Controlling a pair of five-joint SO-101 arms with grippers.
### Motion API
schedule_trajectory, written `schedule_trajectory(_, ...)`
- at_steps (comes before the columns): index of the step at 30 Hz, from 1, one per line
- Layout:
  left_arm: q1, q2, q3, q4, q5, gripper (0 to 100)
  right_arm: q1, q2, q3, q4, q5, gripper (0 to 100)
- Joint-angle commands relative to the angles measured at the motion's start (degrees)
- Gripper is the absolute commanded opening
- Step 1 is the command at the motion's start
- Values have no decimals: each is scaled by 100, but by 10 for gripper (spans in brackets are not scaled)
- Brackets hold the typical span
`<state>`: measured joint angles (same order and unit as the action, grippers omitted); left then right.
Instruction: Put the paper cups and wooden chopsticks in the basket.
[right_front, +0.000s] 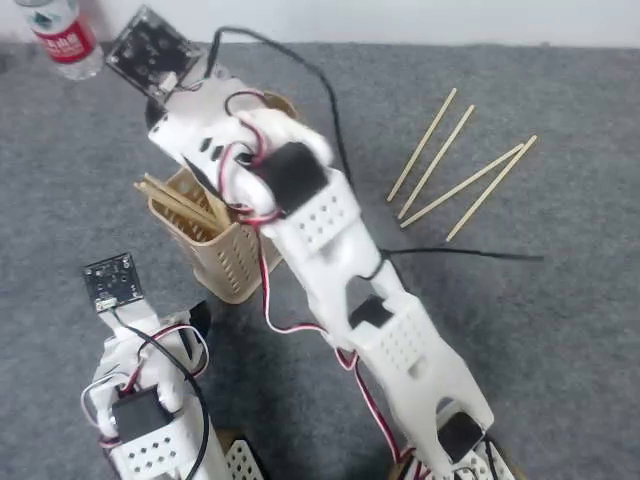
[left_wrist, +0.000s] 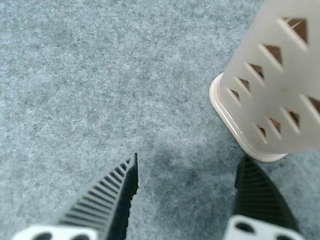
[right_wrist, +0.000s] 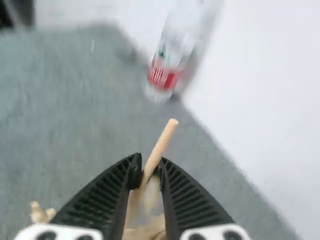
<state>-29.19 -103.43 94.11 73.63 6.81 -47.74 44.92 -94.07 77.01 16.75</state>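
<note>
Over the beige perforated plastic basket left of centre in the high view, your right tool is clenched on a pale wooden chopstick, its long axis pointing upper left, the basket just beneath it.

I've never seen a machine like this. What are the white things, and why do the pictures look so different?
They are two robot arms on a grey mat. One picture looks down from above; the other two come from small cameras on each arm's wrist. The right arm's gripper is shut on a wooden chopstick, by the basket, which already holds chopsticks. The left arm's gripper is open and empty, beside the basket's foot. Four more chopsticks lie loose on the mat, and a water bottle stands at the far edge.
</note>
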Motion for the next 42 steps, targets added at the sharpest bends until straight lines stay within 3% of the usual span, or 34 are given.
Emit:
schedule_trajectory(1, 35, -88, -31, -9, 53, 298, -48, -602, -229, 286, 70, 7)
schedule_trajectory(19, 35, -88, -31, -9, 53, 298, -409, -866, -237, 1895, 70, 13)
schedule_trajectory(25, 35, -88, -31, -9, 53, 298, -382, -936, -237, 2545, 62, 139)
schedule_trajectory(33, 35, -88, -31, -9, 53, 298, -277, -1666, -229, 2554, 114, 68)
schedule_trajectory(37, 35, -88, -31, -9, 53, 298, 347, -2088, -229, 2545, 79, 82)
schedule_trajectory(42, 35, -88, -31, -9, 53, 298, 2246, -2202, -211, 2580, -765, 134)
